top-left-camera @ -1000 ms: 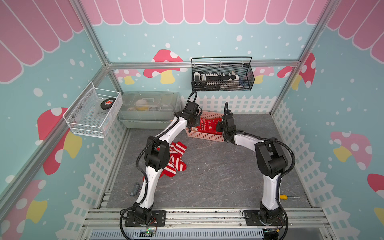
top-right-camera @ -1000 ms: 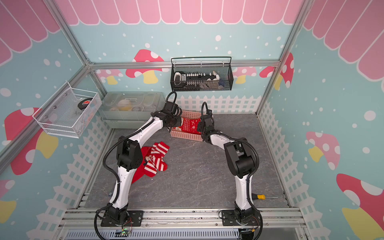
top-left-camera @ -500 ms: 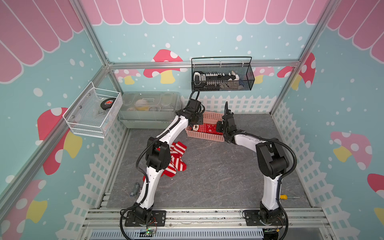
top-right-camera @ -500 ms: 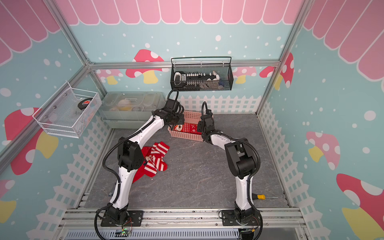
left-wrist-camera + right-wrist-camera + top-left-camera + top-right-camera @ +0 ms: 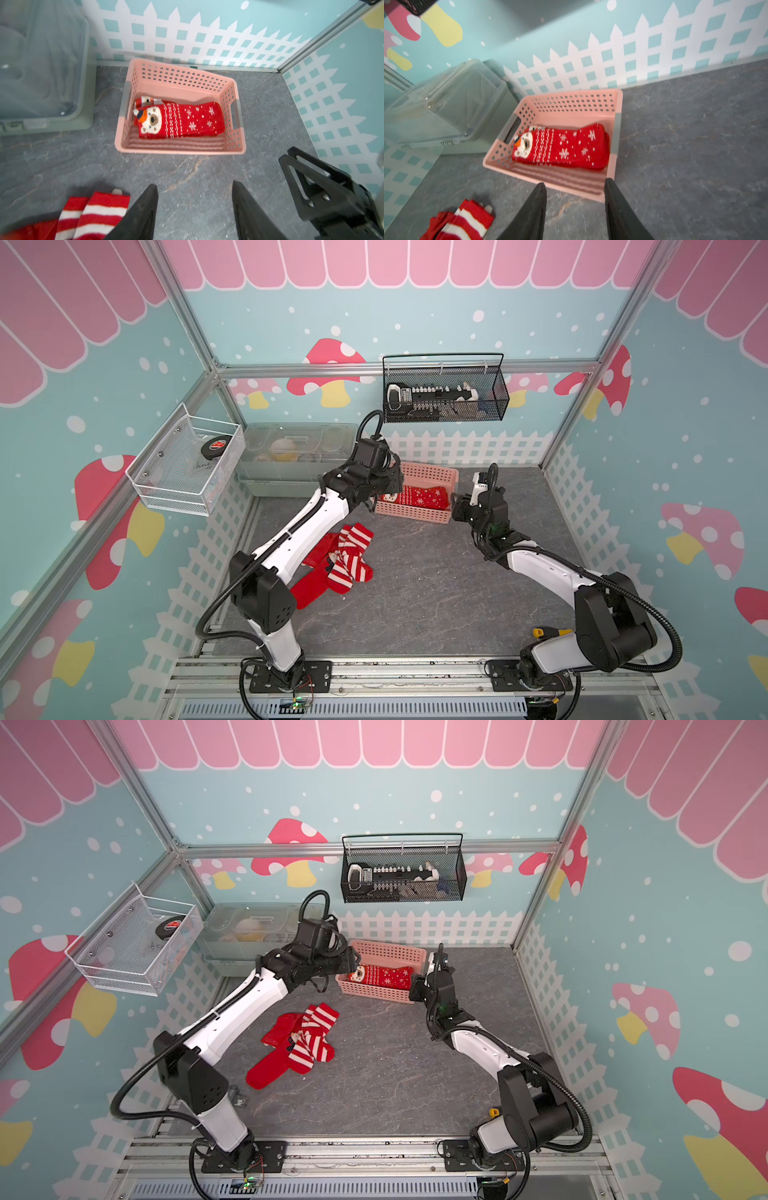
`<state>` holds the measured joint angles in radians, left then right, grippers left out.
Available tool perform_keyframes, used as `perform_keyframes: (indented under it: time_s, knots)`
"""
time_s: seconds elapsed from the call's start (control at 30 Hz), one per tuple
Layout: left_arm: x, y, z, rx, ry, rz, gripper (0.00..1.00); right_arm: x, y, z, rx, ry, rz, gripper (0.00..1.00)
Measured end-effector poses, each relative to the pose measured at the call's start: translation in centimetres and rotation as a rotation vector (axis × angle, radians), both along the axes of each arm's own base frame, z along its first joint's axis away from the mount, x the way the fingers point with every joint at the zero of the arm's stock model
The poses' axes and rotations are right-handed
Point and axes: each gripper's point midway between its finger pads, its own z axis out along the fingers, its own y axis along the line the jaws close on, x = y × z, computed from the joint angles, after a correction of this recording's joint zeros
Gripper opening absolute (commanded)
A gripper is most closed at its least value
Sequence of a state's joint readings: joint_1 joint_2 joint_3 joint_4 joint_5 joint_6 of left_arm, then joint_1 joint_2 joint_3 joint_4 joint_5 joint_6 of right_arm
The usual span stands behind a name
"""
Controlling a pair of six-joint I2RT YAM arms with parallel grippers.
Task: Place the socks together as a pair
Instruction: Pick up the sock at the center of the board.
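Left gripper (image 5: 194, 185) and right gripper (image 5: 575, 182) both hover near the pink basket (image 5: 178, 151), jaws parted and holding nothing. Snowflake socks (image 5: 180, 120) lie stacked inside it. Well apart, striped socks (image 5: 351, 560) lie heaped on the grey floor (image 5: 436, 593).

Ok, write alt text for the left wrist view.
A pink basket holds red snowflake socks with a bear face. The left gripper is open and empty in front of it, and striped socks lie on the grey table nearby.
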<state>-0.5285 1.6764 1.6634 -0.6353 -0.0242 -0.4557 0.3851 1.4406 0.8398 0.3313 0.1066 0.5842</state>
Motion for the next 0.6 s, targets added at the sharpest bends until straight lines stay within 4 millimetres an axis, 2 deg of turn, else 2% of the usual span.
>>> perform_keyframes:
  time_s: [0.1,0.23,0.4,0.6]
  knots:
    - [-3.7,2.1,-1.4,-0.036,0.017,0.028,0.61,-1.5,0.0,-0.1,0.0,0.025,0.028,0.45]
    - [-8.3,4.8,-3.4,-0.085,0.041,0.069,0.61,-4.6,-0.2,0.8,0.025,0.006,0.086,0.48]
    - [-13.3,7.7,-5.8,-0.16,0.052,0.123,0.63,-8.6,-0.3,-0.2,0.046,0.033,0.163,0.54]
    - [-18.3,11.4,-10.7,-0.233,0.091,0.233,0.63,-12.4,1.4,-0.3,0.093,0.062,0.268,0.55]
